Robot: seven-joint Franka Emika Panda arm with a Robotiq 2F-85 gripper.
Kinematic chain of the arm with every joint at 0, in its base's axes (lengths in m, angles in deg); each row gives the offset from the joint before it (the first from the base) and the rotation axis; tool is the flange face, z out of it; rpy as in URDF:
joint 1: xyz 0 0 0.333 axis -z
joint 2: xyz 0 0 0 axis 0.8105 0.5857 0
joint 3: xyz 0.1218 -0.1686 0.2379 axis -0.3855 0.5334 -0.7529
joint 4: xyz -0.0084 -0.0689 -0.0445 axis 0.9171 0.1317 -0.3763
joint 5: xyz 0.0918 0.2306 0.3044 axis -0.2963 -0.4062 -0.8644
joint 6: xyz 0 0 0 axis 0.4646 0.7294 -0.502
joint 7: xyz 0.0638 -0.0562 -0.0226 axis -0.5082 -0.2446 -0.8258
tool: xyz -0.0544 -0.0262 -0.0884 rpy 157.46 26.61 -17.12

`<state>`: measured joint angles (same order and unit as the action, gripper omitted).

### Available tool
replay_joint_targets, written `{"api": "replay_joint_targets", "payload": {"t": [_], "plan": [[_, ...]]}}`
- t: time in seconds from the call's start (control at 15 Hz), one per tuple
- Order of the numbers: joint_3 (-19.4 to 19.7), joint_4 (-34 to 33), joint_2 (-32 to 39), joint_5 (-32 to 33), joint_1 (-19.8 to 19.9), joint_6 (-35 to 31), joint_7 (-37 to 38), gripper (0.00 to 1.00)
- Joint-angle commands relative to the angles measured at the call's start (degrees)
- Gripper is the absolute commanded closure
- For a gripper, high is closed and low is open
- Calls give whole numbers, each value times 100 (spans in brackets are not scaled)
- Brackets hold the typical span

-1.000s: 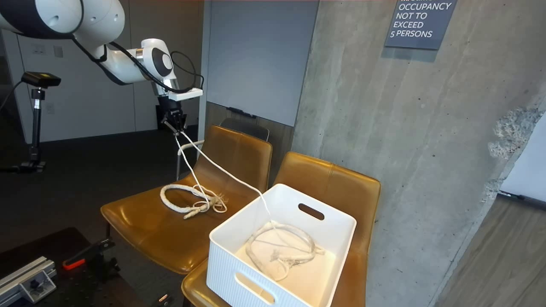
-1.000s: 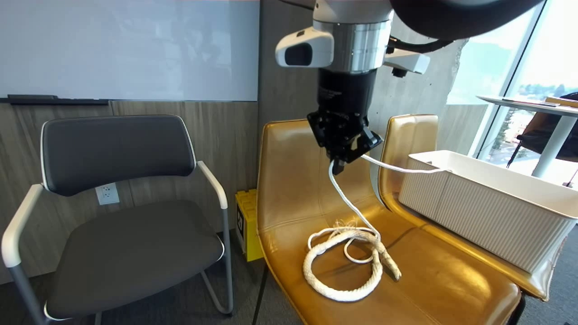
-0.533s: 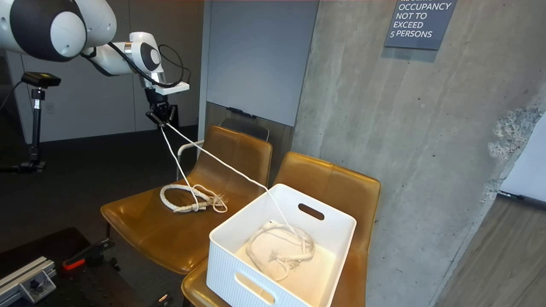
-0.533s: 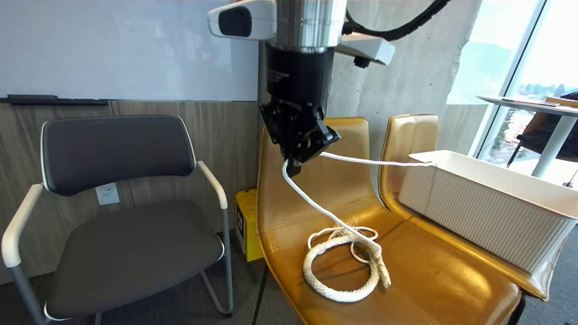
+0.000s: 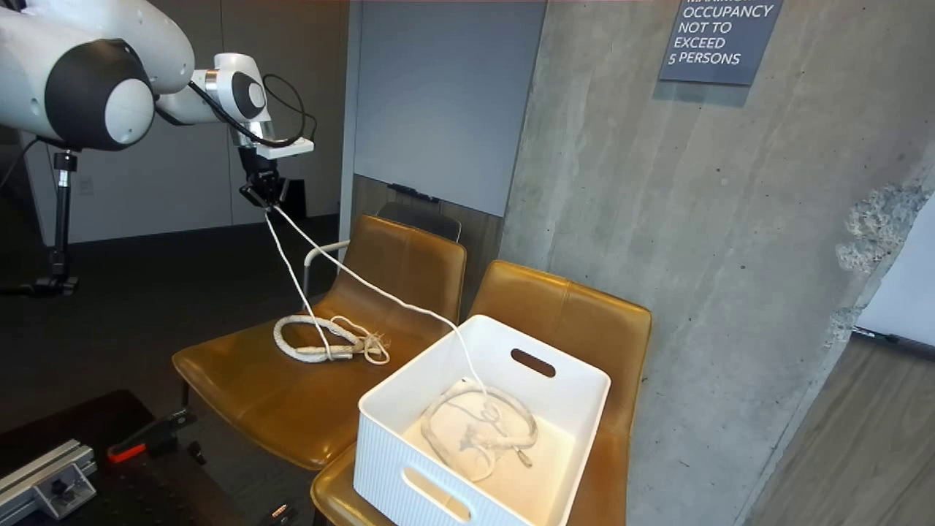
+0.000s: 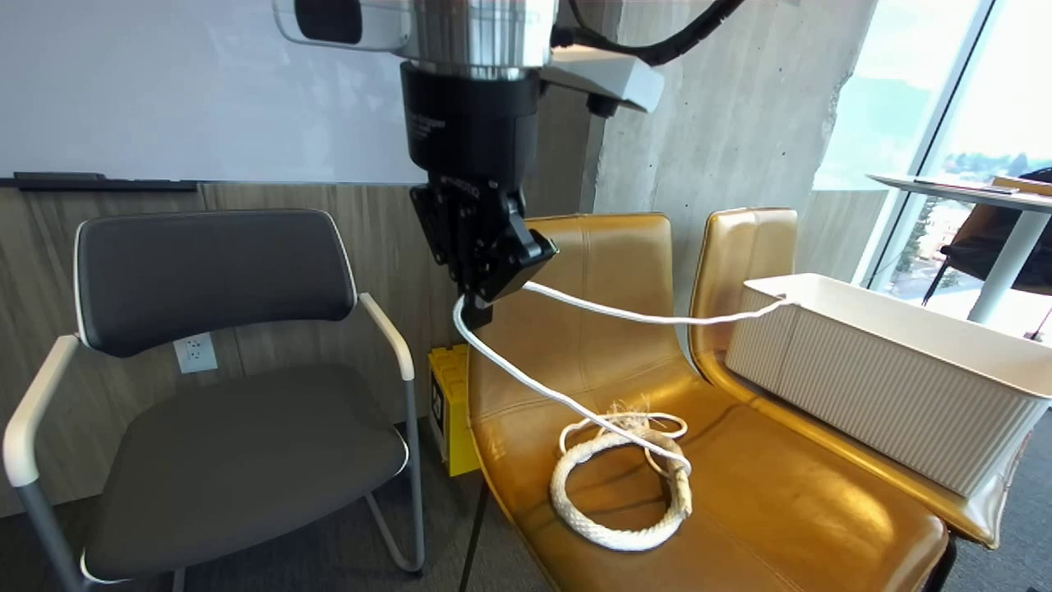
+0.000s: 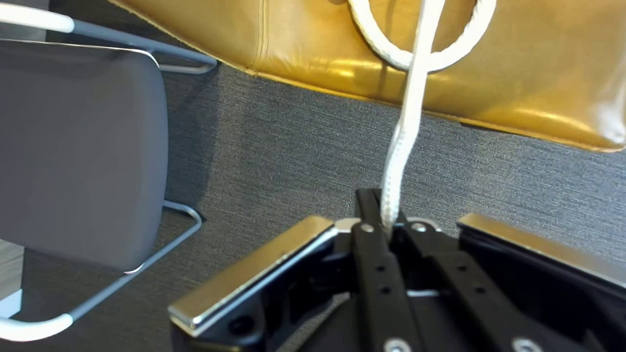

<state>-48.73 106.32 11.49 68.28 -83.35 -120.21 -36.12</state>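
Observation:
My gripper (image 7: 380,204) is shut on a thin white cord (image 7: 411,110), which comes out between the fingertips. In both exterior views the gripper (image 5: 267,206) hangs in the air above the brown chair's outer side. One strand of cord (image 6: 534,385) slopes down to a thick white rope ring (image 6: 612,538) lying on the brown seat (image 6: 781,510). A second strand (image 5: 365,281) runs over the rim of a white ribbed bin (image 5: 577,372). Inside the bin lies another rope coil (image 5: 504,443). The pinched part of the cord is hidden by the fingers.
The bin stands on a second brown chair (image 5: 577,303) beside a concrete wall. A grey armchair (image 6: 238,460) and a yellow box (image 6: 456,411) are near the gripper's side. A camera stand (image 5: 64,212) and a dark table with clamps (image 5: 150,438) are also around.
My gripper has moved away from the bin and slightly up, still pinching the cord. Both strands have followed it. The rope's loose end on the seat has shifted, and the cord in the bin has moved.

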Motion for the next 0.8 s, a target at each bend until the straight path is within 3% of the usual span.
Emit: {"api": "replay_joint_targets", "payload": {"t": [0.0,0.73], "plan": [[121,-577,315,-394,61,258,-220,99],[-25,986,-156,-791,1635,-283,115,99]]}}
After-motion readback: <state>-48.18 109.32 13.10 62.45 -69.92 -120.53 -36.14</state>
